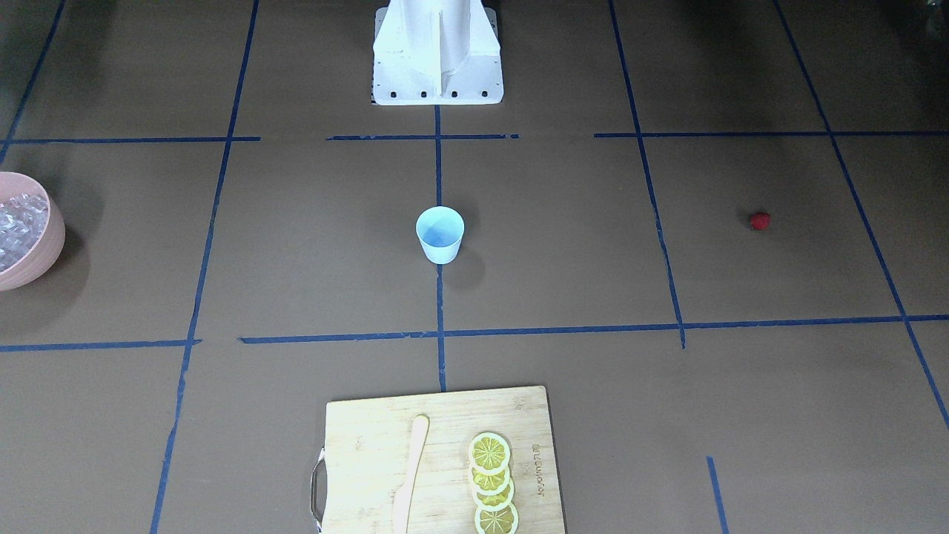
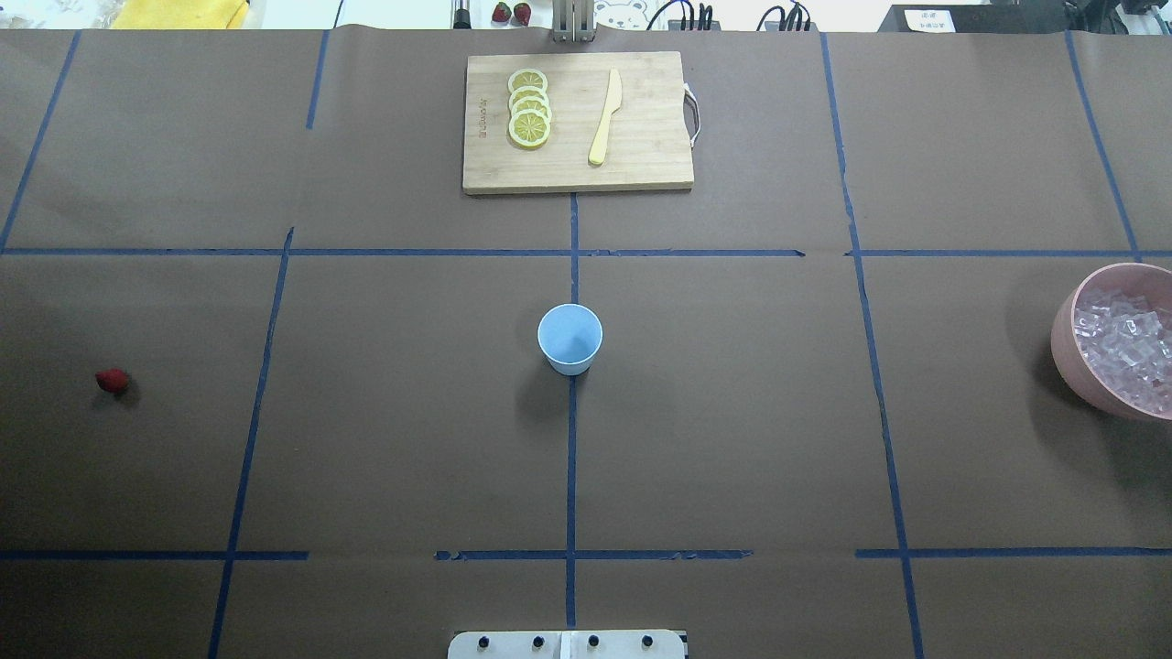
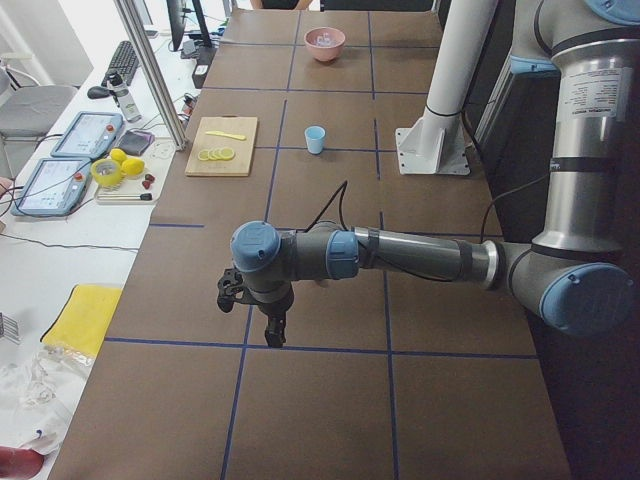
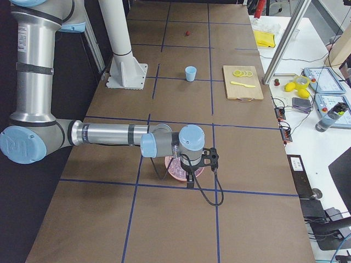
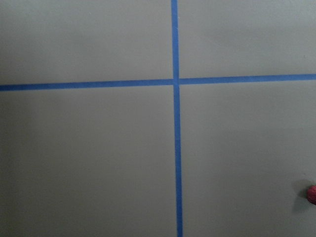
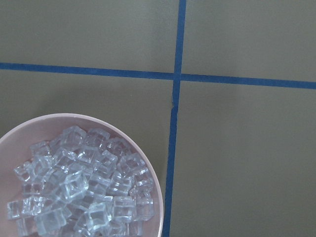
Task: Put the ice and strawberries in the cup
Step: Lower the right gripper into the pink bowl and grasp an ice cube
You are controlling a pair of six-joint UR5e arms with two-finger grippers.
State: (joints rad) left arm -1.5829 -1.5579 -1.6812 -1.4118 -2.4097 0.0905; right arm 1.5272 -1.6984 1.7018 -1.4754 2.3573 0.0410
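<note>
- Standing upright on a blue tape line at the table's middle, the light-blue cup (image 2: 569, 337) has bare brown paper all round it.
- Far out on the robot's left the strawberry (image 2: 112, 380) lies alone. The pink bowl (image 2: 1062, 352) of ice cubes (image 2: 1126, 352) sits at the right edge, cut off by the overhead view.
- Along the far edge lies the cutting board (image 2: 641, 160) with lemon slices (image 2: 529, 110) and a pale knife (image 2: 605, 117), well apart from the cup.
- Only the side views show the arms. The left gripper (image 3: 272, 335) hangs over the table's left end and the right gripper (image 4: 190, 181) over the bowl. I cannot tell whether either pincer is wide or narrow.
- From the right wrist the cubes show heaped close up; from the left wrist the berry peeks in at the right edge.
</note>
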